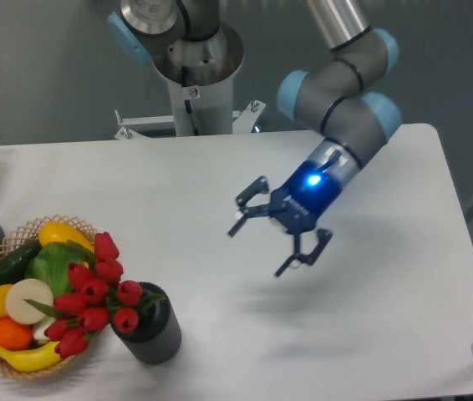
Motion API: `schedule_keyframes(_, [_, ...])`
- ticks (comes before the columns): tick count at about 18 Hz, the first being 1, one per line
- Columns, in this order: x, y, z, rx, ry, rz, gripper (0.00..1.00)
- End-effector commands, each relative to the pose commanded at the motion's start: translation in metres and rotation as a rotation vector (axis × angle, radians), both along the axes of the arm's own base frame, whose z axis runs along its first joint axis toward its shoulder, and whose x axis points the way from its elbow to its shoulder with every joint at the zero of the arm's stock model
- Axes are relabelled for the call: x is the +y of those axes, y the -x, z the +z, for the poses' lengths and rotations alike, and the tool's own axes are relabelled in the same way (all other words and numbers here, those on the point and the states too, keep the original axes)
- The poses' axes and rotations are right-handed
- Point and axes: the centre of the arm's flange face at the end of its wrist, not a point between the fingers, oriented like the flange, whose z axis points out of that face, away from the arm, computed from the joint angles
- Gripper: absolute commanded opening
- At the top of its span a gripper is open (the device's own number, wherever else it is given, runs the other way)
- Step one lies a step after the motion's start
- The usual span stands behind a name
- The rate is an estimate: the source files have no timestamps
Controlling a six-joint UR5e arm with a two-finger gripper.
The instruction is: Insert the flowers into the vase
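At the lower left of the frame, red flowers [94, 292] sit in a dark vase [149, 330] on the white worktop [387, 334], leaning left over a fruit basket [19, 363]. The gripper [277, 242] hovers mid-frame, well apart, fingers spread and empty. The lopsided bunch could tip the vase or slide out.

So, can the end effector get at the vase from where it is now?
Probably yes: the open end effector hangs right of the vase with bare table between; the flowers lean left, away.
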Motion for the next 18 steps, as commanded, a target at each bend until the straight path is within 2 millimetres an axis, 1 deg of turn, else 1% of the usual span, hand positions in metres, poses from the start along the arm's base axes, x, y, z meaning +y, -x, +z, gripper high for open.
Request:
schedule_keyframes(4, [-0.034,0.021,0.006,0.015,0.017,0.072,1.00])
schedule_keyframes(7, [-0.047,0.031,0.008,0.054,0.101,0.115,1.00])
schedule_keyframes(11, [-0.066,0.040,0.011,0.150,0.347,0.197,1.00])
schedule_keyframes(14, [-0.078,0.048,0.005,0.208,0.529,0.246,1.00])
schedule_keyframes(16, [-0.090,0.050,0.005,0.262,0.686,0.287,1.00])
schedule_keyframes(18, [-0.104,0.052,0.000,0.292,0.836,0.329,1.00])
